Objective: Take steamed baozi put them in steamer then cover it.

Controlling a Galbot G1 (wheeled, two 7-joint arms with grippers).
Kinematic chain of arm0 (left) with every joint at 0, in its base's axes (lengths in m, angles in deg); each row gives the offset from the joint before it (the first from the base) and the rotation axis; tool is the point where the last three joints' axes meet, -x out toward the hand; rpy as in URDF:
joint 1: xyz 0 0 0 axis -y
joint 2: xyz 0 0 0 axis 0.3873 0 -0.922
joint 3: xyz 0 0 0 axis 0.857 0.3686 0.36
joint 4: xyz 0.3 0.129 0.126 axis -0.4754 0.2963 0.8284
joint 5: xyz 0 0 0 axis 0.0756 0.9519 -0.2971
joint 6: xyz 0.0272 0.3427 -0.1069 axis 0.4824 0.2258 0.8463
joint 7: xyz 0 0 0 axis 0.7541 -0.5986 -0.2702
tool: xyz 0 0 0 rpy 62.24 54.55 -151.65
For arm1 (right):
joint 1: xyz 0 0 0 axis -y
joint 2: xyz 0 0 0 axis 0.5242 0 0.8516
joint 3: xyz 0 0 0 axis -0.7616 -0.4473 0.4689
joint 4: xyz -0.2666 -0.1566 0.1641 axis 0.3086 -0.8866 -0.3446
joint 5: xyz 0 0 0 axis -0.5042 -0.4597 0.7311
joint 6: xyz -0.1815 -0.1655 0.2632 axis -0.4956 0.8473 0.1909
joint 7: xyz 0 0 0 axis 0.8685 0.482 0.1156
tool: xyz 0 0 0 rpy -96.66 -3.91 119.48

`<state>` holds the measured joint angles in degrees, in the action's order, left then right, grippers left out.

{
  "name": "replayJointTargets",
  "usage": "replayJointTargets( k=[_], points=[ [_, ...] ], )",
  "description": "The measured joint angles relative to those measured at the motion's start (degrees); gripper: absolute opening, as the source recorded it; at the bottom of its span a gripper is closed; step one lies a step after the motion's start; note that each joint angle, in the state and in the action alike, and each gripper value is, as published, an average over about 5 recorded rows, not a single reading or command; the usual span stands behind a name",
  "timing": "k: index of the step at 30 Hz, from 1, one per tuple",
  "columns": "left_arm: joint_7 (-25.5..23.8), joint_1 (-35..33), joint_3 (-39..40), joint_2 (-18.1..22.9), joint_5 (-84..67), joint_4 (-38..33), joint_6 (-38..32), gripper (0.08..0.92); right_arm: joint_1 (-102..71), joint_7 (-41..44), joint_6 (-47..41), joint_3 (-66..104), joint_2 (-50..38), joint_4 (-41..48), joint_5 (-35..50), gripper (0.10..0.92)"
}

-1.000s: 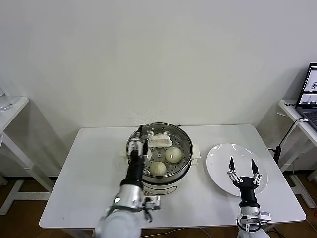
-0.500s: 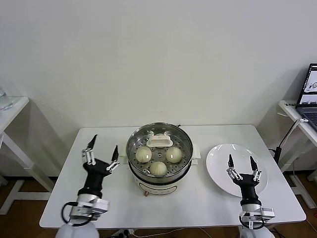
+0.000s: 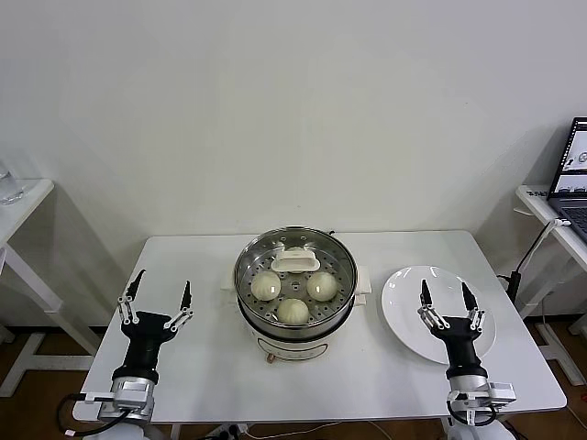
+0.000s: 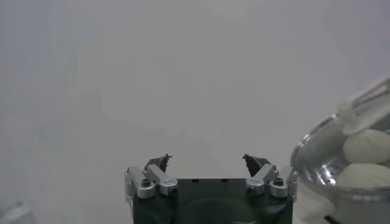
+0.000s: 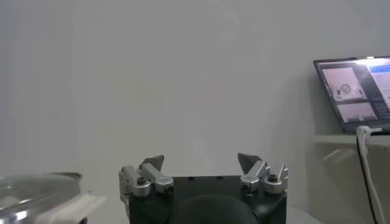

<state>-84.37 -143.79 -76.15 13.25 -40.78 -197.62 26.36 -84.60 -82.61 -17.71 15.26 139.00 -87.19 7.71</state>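
The steamer (image 3: 295,240) stands mid-table on its white base. Three baozi (image 3: 293,311) show inside through a clear lid with a white handle (image 3: 296,260); a fourth is hidden. My left gripper (image 3: 158,291) is open and empty, fingers up, over the table's left front, well left of the steamer. In the left wrist view my left gripper (image 4: 206,158) is open, and the steamer rim (image 4: 317,152) and baozi (image 4: 365,146) show off to one side. My right gripper (image 3: 443,290) is open and empty above the near part of the white plate (image 3: 408,289); it also shows open in the right wrist view (image 5: 200,159).
The flat white plate lies right of the steamer with nothing on it. A laptop (image 3: 573,174) sits on a side table at the right, also in the right wrist view (image 5: 356,91). Another white side table (image 3: 18,206) stands at the left.
My left arm has drawn back from the steamer's lid and moved left and toward me, open and empty. The right gripper has barely moved.
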Motion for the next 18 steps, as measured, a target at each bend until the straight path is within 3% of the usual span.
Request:
replayJointTargets(
  k=[18],
  points=[
    [0.01, -1.59, -1.21, 0.96, -4.86, 0.78, -2.47, 0.823, -1.19, -0.52, -1.89, -0.27, 0.14, -2.68, -1.48, 0.823]
  ],
)
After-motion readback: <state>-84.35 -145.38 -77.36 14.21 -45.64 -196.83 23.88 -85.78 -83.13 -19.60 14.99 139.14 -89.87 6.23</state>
